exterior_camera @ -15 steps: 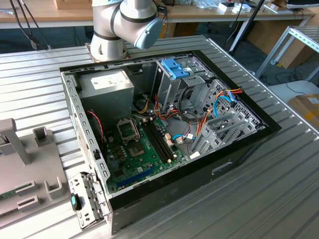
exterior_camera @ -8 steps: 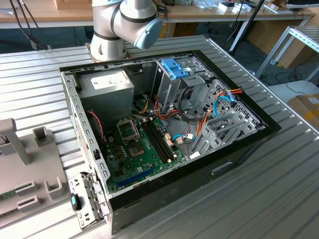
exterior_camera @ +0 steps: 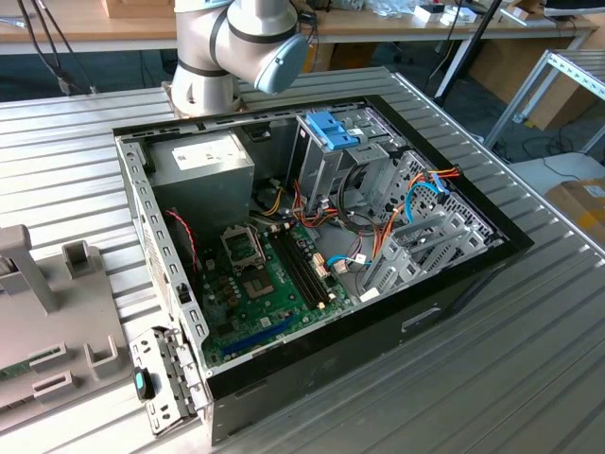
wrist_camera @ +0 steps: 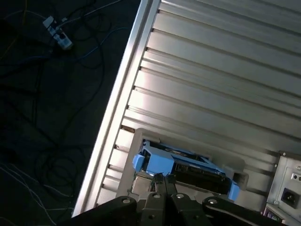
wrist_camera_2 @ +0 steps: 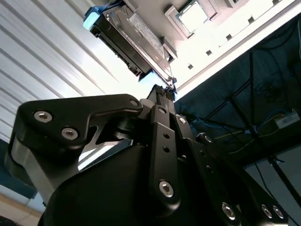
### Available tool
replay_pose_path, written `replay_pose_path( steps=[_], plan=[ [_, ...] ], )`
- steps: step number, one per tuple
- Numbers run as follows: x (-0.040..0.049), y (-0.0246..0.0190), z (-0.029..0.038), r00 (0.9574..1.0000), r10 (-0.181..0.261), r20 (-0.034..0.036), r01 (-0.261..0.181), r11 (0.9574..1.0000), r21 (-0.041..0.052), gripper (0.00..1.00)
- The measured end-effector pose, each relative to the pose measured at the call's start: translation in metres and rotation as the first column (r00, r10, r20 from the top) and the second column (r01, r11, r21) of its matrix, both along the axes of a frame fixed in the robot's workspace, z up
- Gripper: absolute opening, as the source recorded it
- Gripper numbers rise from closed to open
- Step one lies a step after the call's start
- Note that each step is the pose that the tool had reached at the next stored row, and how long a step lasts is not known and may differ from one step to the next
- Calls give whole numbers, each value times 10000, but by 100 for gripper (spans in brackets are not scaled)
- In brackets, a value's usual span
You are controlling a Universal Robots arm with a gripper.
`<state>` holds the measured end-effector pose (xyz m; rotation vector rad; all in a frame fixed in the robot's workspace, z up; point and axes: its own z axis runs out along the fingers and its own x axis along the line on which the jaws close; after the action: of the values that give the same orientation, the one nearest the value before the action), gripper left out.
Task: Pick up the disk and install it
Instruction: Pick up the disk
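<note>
Gripper high over ribbed table, tip and disk both in view. Clamped on it or free: cannot tell. Disk lies flat on pale grey tray on table, close to table's side edge, blue rail around it. Open computer case on table, motherboard exposed.

Black gripper linkage in the foreground, fingertips drawn together, the disk in view, light-blue rail at its far end, ribbed metal table alongside, cables over dark floor beyond
</note>
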<state>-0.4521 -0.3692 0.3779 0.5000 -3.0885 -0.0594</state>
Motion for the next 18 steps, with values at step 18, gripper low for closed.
replay_pose_path(
  steps=[18],
  plan=[
    [0,0,0,9409,3386,0,-3386,9409,0,11]
  ],
)
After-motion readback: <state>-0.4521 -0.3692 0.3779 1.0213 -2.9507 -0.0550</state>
